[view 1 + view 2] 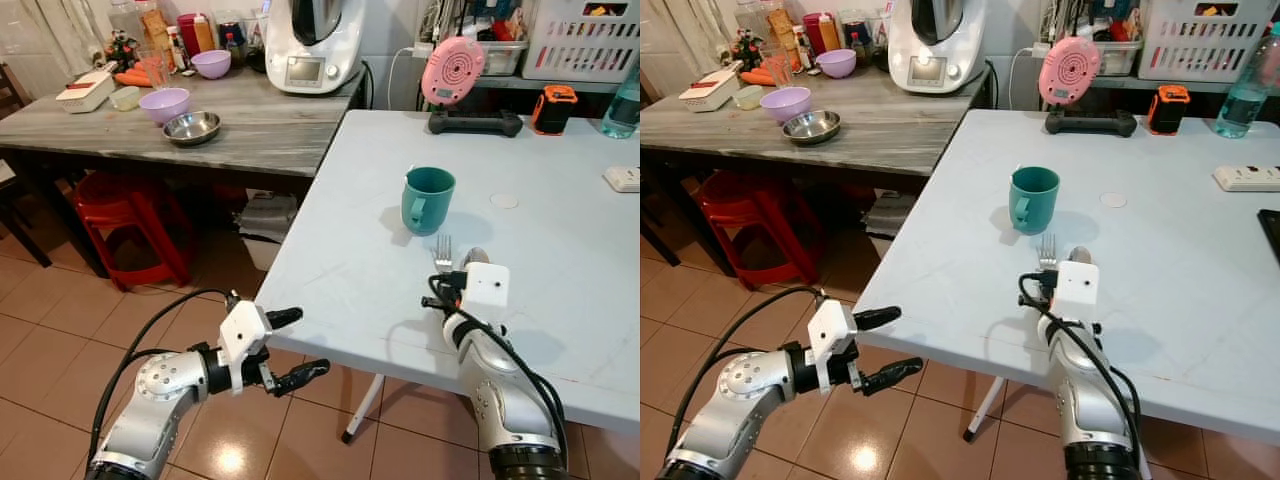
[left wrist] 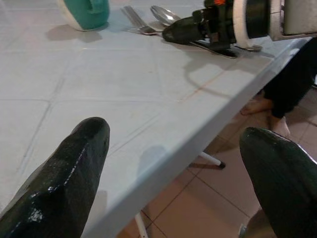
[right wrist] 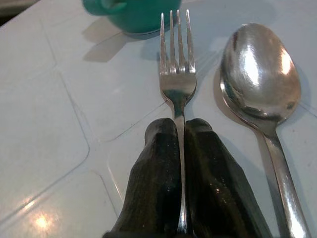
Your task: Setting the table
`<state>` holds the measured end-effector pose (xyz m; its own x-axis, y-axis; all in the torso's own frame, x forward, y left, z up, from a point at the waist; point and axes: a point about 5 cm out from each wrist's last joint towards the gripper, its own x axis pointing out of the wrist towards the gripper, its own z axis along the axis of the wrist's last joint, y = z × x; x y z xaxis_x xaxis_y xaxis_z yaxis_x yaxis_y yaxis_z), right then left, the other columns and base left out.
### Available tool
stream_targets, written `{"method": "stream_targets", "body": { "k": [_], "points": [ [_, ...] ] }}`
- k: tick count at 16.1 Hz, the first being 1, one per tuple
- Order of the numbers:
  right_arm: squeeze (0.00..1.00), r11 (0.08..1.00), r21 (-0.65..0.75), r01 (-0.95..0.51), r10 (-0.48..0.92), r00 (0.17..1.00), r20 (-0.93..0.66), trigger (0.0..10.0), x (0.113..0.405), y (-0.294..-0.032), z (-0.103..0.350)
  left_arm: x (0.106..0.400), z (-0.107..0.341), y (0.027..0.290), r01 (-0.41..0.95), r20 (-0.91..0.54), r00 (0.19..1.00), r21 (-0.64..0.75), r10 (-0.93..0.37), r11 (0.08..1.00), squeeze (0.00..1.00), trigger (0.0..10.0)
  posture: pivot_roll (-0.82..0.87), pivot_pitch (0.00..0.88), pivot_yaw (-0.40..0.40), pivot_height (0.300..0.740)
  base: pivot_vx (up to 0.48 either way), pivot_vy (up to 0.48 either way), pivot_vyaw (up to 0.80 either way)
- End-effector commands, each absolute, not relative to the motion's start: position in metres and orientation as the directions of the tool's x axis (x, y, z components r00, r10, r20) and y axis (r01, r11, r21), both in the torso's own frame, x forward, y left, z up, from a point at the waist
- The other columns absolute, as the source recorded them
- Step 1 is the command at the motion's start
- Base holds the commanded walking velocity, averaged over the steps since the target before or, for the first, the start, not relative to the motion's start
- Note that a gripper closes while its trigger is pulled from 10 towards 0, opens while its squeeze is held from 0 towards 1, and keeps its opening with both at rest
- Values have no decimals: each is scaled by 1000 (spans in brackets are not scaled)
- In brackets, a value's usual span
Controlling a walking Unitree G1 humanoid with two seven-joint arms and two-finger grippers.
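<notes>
Here, your inventory of the white table (image 1: pixel 560 300):

Fork (image 3: pixel 177 74): lies flat, tines toward 12 o'clock, at the near middle of the table. Your right gripper (image 3: pixel 179 148) has its two black fingers pinched tight on the fork's handle, just below the neck.

Spoon (image 3: pixel 260 79): lies just beside the fork at its 3 o'clock, bowl up, parallel to it, not touching it as far as you can see.

Mug (image 1: pixel 428 199): teal, upright, near the fork at its 12 o'clock, handle turned toward you.

Left gripper (image 1: pixel 285 348): hangs off the table's near-left edge, at 9 o'clock from the fork and well apart from it; fingers spread wide, holding nothing, one over the table edge and one over the floor tiles.

Bottle (image 1: pixel 622 105): at the table's far right.

Counter (image 1: pixel 250 125): grey, at 10 o'clock. It bears a steel bowl (image 1: pixel 192 127), a purple bowl (image 1: pixel 164 104) and a white kitchen machine (image 1: pixel 312 45).

Stool (image 1: pixel 125 215): red, under the counter.
</notes>
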<state>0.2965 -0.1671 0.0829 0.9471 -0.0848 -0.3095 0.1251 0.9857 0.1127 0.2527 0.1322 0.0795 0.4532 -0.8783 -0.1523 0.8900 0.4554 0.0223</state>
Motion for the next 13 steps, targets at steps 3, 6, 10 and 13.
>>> {"method": "stream_targets", "body": {
  "k": [3,6,10,13],
  "points": [
    [0,981,130,140,-93,945,-315,0,292,-162,85,263,86,139,827,-120,563,85,-818,556,0,10000,-76,0,99,740,0,0,0],
    [0,972,160,173,-128,958,-258,0,285,-158,100,275,99,143,714,-25,700,60,-714,698,0,10000,-77,0,96,740,0,0,0],
    [0,965,194,178,-134,967,-218,0,277,-148,115,288,106,148,570,8,821,46,-571,821,0,10000,-83,0,95,740,0,0,0],
    [0,962,179,206,-171,966,-195,10000,275,-153,119,295,109,148,492,10,870,7,-492,870,0,10000,-84,0,97,740,0,0,0]
  ]
}}
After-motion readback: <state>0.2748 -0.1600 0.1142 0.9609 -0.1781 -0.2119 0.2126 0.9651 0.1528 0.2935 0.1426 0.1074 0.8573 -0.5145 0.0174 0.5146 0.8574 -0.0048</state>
